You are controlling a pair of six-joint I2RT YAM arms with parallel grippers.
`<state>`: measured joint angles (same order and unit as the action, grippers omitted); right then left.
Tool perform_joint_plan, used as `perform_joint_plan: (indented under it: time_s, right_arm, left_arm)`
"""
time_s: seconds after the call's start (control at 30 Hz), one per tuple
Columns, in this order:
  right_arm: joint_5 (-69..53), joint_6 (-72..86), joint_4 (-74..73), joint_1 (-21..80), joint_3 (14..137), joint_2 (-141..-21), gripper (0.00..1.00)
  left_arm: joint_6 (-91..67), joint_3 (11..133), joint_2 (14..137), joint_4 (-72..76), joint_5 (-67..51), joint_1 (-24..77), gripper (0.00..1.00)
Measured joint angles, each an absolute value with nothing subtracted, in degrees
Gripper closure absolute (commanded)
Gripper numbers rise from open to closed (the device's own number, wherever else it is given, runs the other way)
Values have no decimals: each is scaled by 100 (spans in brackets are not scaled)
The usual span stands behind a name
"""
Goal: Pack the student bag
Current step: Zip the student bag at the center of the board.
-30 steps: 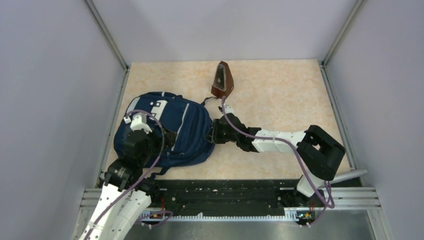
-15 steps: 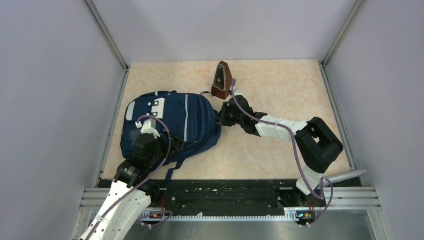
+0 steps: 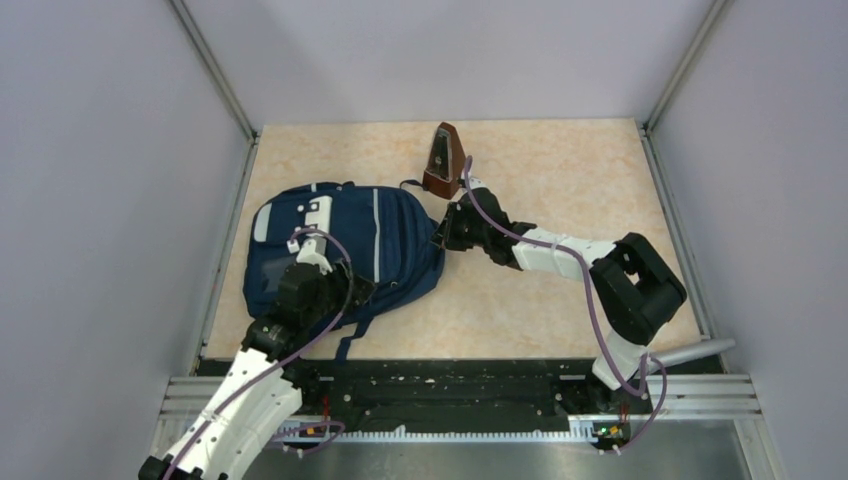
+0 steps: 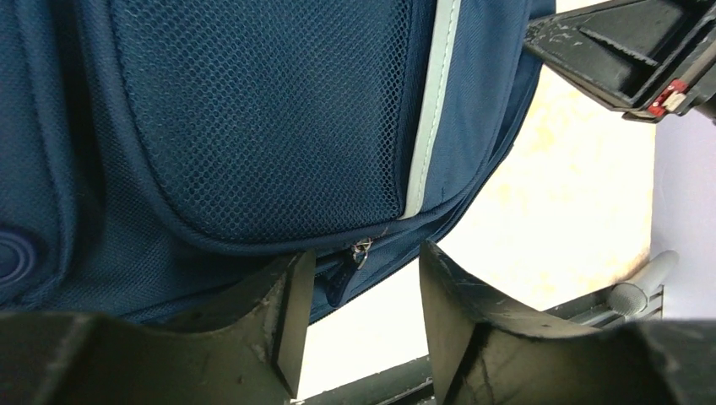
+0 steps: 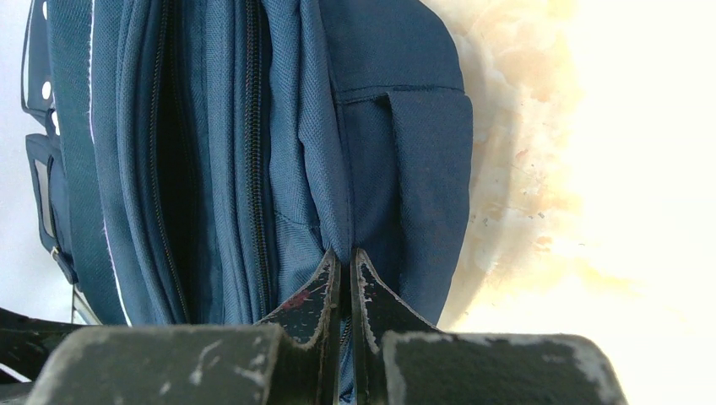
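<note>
The bag (image 3: 350,240) lies flat on the left half of the table (image 3: 570,180). Its longer span runs across the table, from my left side toward the middle. Both my arms are on it, one at each end.

My left gripper (image 4: 361,283) hangs over the bag's near edge with its jaws apart and nothing between them. The zipper pull (image 4: 363,247) sits just ahead of the fingertips (image 4: 291,278), centred in the gap. The zipper track runs crosswise to my fingers along the curved lower seam. I judge that everything turns on this: the pull is straight ahead, and a small advance would put it between the pads. The left arm is clearly the nearer one for that.

My right gripper (image 5: 344,268) is clenched at the bag's right end. A ridge of blue fabric runs into the tips, so I take it to be pinching the bag and holding it taut.

Only the left wrist view shows the pull; from above, my own wrist hides it. The right wrist view shows two zipper lines with a dark slit between them, perhaps an open compartment. Only the top view shows the brown metronome (image 3: 444,160), upright just beyond the right gripper and near the bag's far right corner.
</note>
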<state>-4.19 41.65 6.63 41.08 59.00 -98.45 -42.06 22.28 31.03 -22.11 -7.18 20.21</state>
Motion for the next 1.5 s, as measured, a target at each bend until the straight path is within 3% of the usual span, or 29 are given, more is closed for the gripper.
perform_joint_plan:
  time_s: [0.33, 0.63, 0.9, 1.03, 1.2, 1.5]
  right_arm:
    - [-434, 4158, 681, 4108, 5902, -9876, 100]
    - [-445, 4158, 694, 4108, 5902, -9902, 100]
    - [-467, 4169, 722, 4108, 5902, -9909, 100]
    - [-469, 4174, 722, 4108, 5902, -9909, 100]
    - [-467, 4176, 722, 4108, 5902, -9909, 100]
    - [-368, 4202, 878, 4174, 5780, -9896, 100]
  left_arm:
    - [-4191, 2091, 3238, -1997, -742, 2176, 55]
    - [-4189, 2012, 3361, -1920, -419, 2379, 67]
    - [-4198, 2012, 3656, -1813, 102, 2794, 68]
    - [-4217, 2014, 3820, -1769, 432, 3037, 78]
    - [-4278, 2086, 4018, -1758, 742, 3293, 100]
    - [-4700, 2143, 4023, -1688, 838, 3446, 100]
